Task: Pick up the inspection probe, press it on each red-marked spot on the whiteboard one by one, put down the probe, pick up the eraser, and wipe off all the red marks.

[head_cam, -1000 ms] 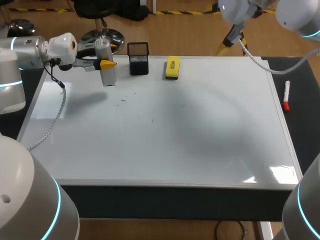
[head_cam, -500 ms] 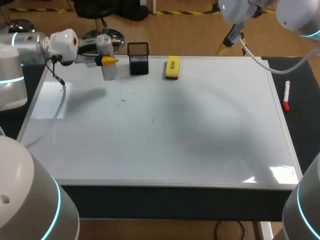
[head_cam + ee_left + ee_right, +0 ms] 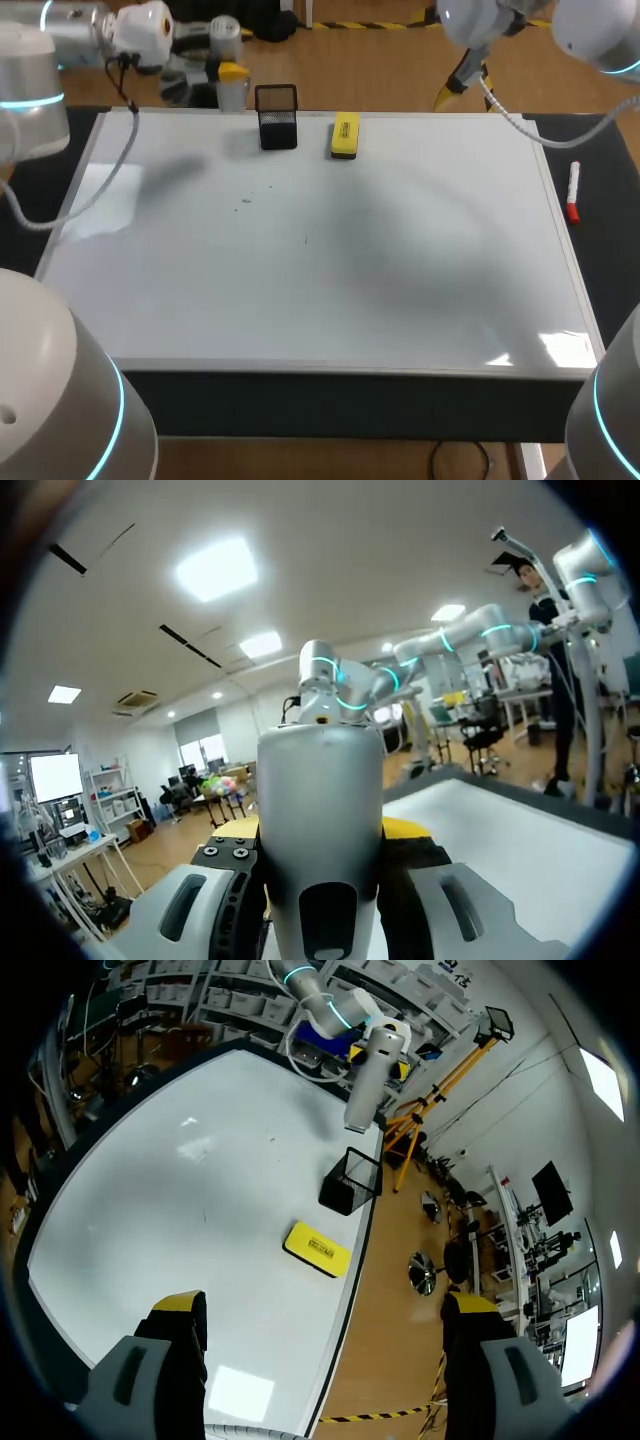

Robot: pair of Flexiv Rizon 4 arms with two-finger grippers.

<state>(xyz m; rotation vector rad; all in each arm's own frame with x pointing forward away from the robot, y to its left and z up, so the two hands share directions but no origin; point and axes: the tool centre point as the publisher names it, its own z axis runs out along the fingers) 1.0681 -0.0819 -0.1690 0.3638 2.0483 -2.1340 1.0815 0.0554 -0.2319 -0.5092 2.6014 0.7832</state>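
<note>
My left gripper [image 3: 231,72] is shut on the silver cylindrical probe [image 3: 229,62], held upright in the air over the whiteboard's far edge, just left of the black mesh holder [image 3: 277,116]. In the left wrist view the probe [image 3: 320,810] fills the gap between the fingers of that gripper [image 3: 320,905]. The yellow eraser [image 3: 345,135] lies on the whiteboard [image 3: 330,290] right of the holder. I see only a few tiny dark specks [image 3: 247,201] on the board, no red marks. My right gripper [image 3: 325,1306] hangs open and empty high above the far right edge, looking down on the probe [image 3: 364,1085], eraser [image 3: 318,1248] and holder [image 3: 348,1184].
A red marker [image 3: 573,191] lies on the dark mat to the right of the whiteboard. The board's raised metal frame [image 3: 560,230] runs around its edges. My right arm [image 3: 480,25] comes in above the far right corner.
My left arm has raised the probe and carried it away from the board's far-left area toward the far edge, closer to the mesh holder. The right arm has stayed still.
</note>
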